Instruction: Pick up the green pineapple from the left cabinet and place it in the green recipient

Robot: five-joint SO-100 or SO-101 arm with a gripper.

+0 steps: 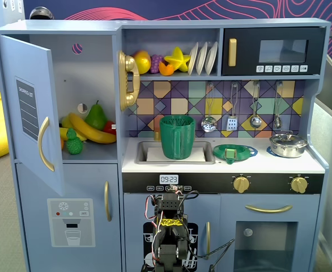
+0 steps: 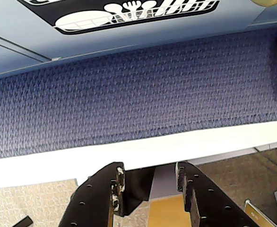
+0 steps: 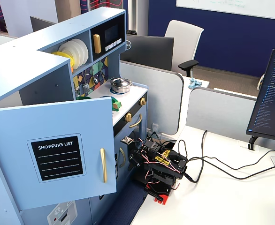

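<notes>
In a fixed view the green pineapple (image 1: 72, 143) stands on the shelf of the left cabinet (image 1: 92, 62), in front of a banana (image 1: 89, 129) and a green pear (image 1: 96, 116). The cabinet's blue door (image 1: 27, 107) stands open; it also shows in the other fixed view (image 3: 57, 150). The green recipient (image 1: 177, 137) stands upright in the sink. My arm (image 1: 171, 238) is folded low in front of the kitchen, far below the shelf. In the wrist view my gripper (image 2: 149, 169) is open and empty, facing blue carpet and a white table edge.
A flat green strainer dish (image 1: 234, 152) and a metal pot (image 1: 288, 144) sit on the counter right of the sink. Toy fruit and plates fill the top shelf (image 1: 171, 59). A gold phone (image 1: 129, 79) hangs beside the cabinet. Cables (image 3: 212, 164) trail across the white table.
</notes>
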